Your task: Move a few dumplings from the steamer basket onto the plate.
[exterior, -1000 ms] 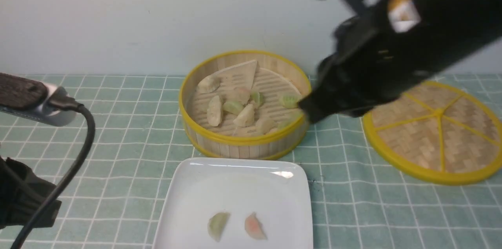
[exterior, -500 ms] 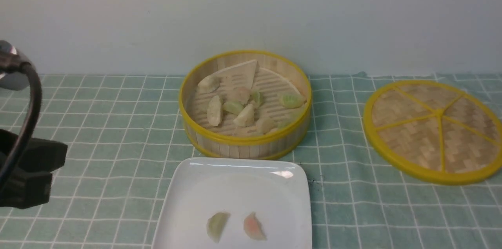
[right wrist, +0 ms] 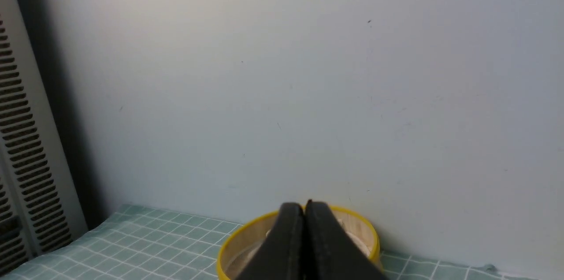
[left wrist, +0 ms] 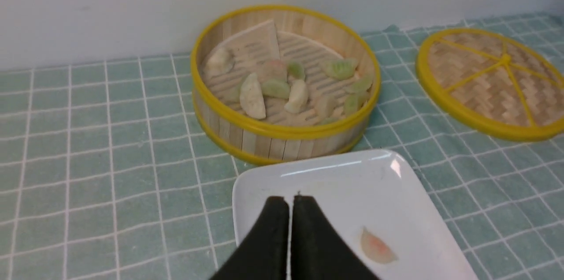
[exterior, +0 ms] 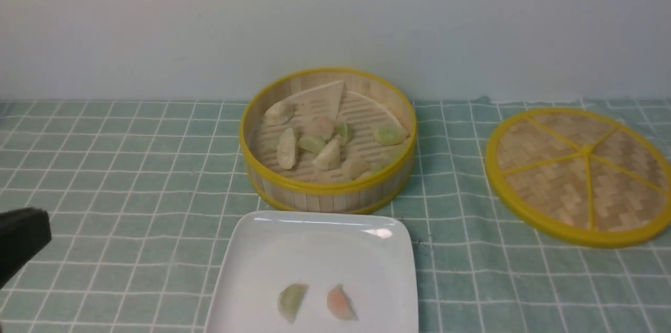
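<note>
The steamer basket (exterior: 325,189) stands at the middle back with several dumplings (exterior: 287,148) on its slatted floor. The white plate (exterior: 314,249) lies just in front of it and bears a green dumpling (exterior: 291,301) and a pink dumpling (exterior: 341,302). My left gripper (left wrist: 290,200) is shut and empty, raised at the far left edge of the front view, well left of the plate. My right gripper (right wrist: 304,206) is shut and empty, raised high, facing the wall with the basket (right wrist: 233,244) below it. It is out of the front view.
The flat woven lid (exterior: 582,175) with yellow spokes lies to the right of the basket. A cream wedge sheet (exterior: 320,98) leans in the basket's back. A black part of my left arm (exterior: 21,241) shows at the left edge. A green checked cloth (exterior: 131,175) covers the table.
My right arm has lifted away from the basket and left the front view. My left arm has drawn back towards the left edge. The dumplings have not moved.
</note>
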`<state>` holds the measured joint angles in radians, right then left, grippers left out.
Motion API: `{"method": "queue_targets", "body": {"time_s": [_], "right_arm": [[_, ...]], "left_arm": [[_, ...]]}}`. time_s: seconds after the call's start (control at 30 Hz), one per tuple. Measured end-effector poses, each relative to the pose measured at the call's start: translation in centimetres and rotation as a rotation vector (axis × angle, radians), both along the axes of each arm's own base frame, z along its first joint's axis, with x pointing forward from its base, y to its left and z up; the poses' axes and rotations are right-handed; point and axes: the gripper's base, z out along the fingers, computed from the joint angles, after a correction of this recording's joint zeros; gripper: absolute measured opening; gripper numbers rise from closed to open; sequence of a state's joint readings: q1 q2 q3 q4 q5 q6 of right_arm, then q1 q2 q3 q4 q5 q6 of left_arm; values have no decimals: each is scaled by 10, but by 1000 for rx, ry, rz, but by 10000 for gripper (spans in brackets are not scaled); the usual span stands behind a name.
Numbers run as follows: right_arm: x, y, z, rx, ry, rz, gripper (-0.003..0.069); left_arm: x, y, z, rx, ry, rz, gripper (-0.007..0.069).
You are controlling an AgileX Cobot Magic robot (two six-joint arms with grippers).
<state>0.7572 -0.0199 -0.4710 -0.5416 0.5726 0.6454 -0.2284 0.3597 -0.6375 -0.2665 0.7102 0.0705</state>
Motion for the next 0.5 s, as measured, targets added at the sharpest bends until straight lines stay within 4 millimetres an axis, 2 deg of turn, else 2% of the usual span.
{"method": "queue_targets", "body": {"time_s": [0.03,0.07,0.27,0.5], "right_arm": [[0,0,0,-1,-1,0,-15],[0,0,0,0,0,0,-15],[0,0,0,0,0,0,-15],[0,0,0,0,0,0,-15]], "left_arm": [[1,0,-2,0,7,0,-6],[-12,3,-11,-31,-53,9,-6],[-33,6,-34,-100,-124,-1,-6],[-40,7,-39,-101,-129,-9,-6]]}}
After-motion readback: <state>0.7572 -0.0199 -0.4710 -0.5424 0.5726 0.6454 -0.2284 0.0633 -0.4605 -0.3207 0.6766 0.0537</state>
